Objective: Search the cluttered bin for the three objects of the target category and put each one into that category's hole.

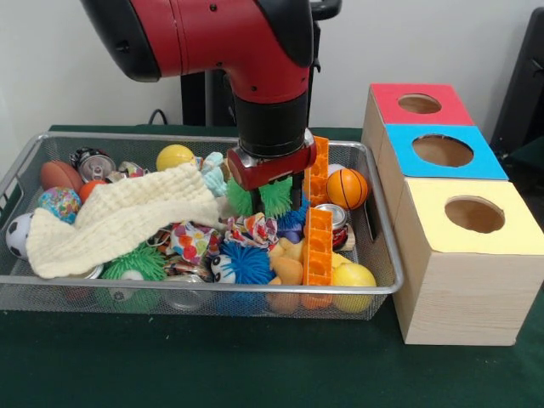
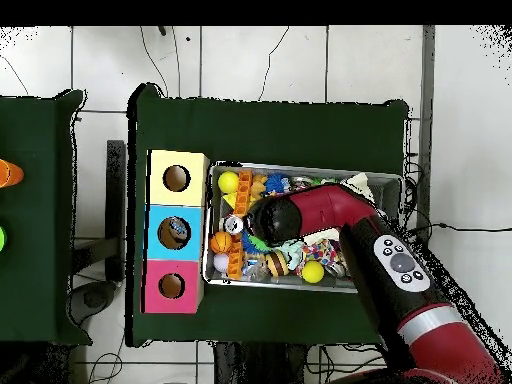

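I see the table [image 1: 68,365], covered in dark green cloth, carrying everything else. On it stands the wire mesh bin [image 1: 195,293], packed with toys, and just beside the bin on the front view's right is a row of three wooden boxes, each with a round hole in its lid: the red box [image 1: 418,104] farthest from me, the blue box [image 1: 442,151] in the middle, and the yellow box [image 1: 473,223] nearest the camera.

My red and black arm [image 1: 229,38] comes down into the middle of the bin. A cream cloth [image 1: 119,223] lies draped over the left part of the clutter. An orange plastic piece [image 1: 319,225] stands upright right of the arm, with a small basketball [image 1: 347,189] just beyond it. A yellow ball [image 1: 174,156] sits at the bin's far side, another yellow ball [image 1: 354,276] at the near right corner. A blue spiky ball [image 1: 248,263] lies near the front middle, and a small soccer ball [image 1: 19,234] rests at the left edge.

The hand [image 1: 270,197] is buried among the toys, directly against a green spiky ball [image 1: 263,198]. The hand is apart, but I cannot tell whether it is clamped on anything.
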